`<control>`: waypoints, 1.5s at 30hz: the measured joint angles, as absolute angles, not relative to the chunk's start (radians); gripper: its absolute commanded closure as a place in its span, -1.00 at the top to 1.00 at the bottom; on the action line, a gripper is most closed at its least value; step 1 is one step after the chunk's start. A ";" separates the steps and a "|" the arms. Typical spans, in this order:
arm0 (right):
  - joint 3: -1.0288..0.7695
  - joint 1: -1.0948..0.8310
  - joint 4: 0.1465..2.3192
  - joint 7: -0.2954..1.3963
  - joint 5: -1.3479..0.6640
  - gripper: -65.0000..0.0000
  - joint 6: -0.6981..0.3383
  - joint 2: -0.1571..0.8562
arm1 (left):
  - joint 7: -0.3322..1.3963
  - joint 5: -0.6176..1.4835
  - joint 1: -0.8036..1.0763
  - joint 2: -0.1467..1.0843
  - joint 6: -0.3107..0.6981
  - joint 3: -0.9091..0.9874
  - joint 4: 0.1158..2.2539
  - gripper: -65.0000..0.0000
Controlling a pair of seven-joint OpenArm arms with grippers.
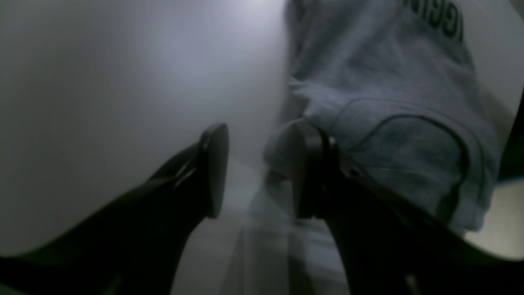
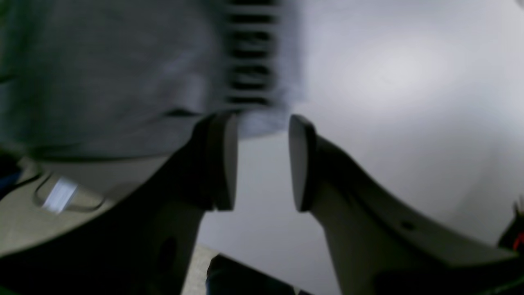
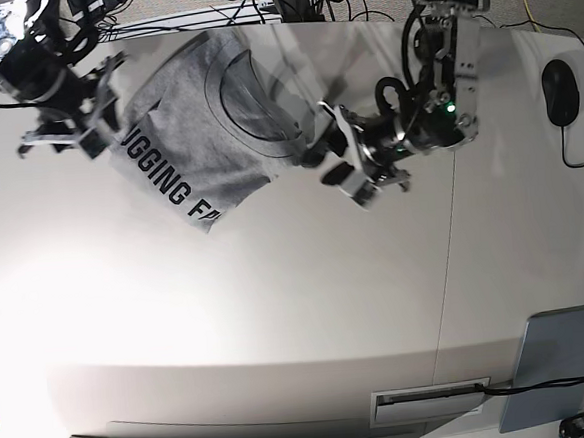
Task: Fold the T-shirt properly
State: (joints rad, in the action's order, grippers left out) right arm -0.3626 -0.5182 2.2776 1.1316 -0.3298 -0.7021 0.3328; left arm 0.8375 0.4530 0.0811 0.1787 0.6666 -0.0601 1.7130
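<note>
Now grey T-shirt (image 3: 200,125) on table (image 3: 278,310), both arms' fingers apart.

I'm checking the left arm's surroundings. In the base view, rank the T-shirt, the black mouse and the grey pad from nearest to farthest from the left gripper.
From the left gripper:
1. T-shirt, just beside it, toward the right arm.
2. Black mouse, at the table's edge.
3. Grey pad, near corner.

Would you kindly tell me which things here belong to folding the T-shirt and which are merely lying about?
For the job:
- T-shirt, grey, black lettering, on the table
- left tool, open, at its edge
- right tool, open, beside it

Lying about:
- black mouse
- grey pad
- cables behind
</note>
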 measured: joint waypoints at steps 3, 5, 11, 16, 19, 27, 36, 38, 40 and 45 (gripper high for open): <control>-0.474 -0.535 2.205 1.122 -0.316 -0.34 -0.702 0.332 | 0.844 0.454 0.062 0.181 0.689 -0.073 1.631 -0.19; -0.543 -0.534 2.173 1.122 -0.323 -0.34 -0.701 0.332 | 0.846 0.502 0.059 0.193 0.690 -0.072 1.603 -0.19; -0.694 -0.554 2.162 1.138 -0.472 -0.34 -0.701 0.331 | 0.872 0.587 0.046 0.205 0.690 -0.071 1.570 -0.19; -0.722 -0.554 2.162 1.148 -0.500 -0.34 -0.701 0.331 | 0.891 0.690 0.050 0.206 0.690 -0.071 1.566 -0.19; -0.722 -0.554 2.162 1.161 -0.498 -0.34 -0.701 0.332 | 0.889 0.709 0.047 0.206 0.690 -0.100 1.566 -0.19; -0.722 -0.554 2.162 1.177 -0.499 -0.34 -0.701 0.332 | 0.756 0.541 0.044 0.208 0.690 -0.204 1.566 -0.35; -0.722 -0.554 2.162 1.169 -0.499 -0.34 -0.701 0.331 | 1.025 0.789 0.043 0.329 0.690 -0.150 1.632 -0.67; -0.722 -0.554 2.162 1.161 -0.499 -0.34 -0.701 0.332 | 1.117 0.886 0.041 0.358 0.693 -0.142 1.657 -0.67; -0.722 -0.554 2.162 1.155 -0.499 -0.34 -0.701 0.332 | 1.150 0.937 0.042 0.380 0.694 -0.143 1.666 -0.67; -0.722 -0.554 2.162 1.154 -0.552 -0.34 -0.701 0.331 | 0.943 0.811 0.044 0.381 0.695 -0.143 1.666 -0.43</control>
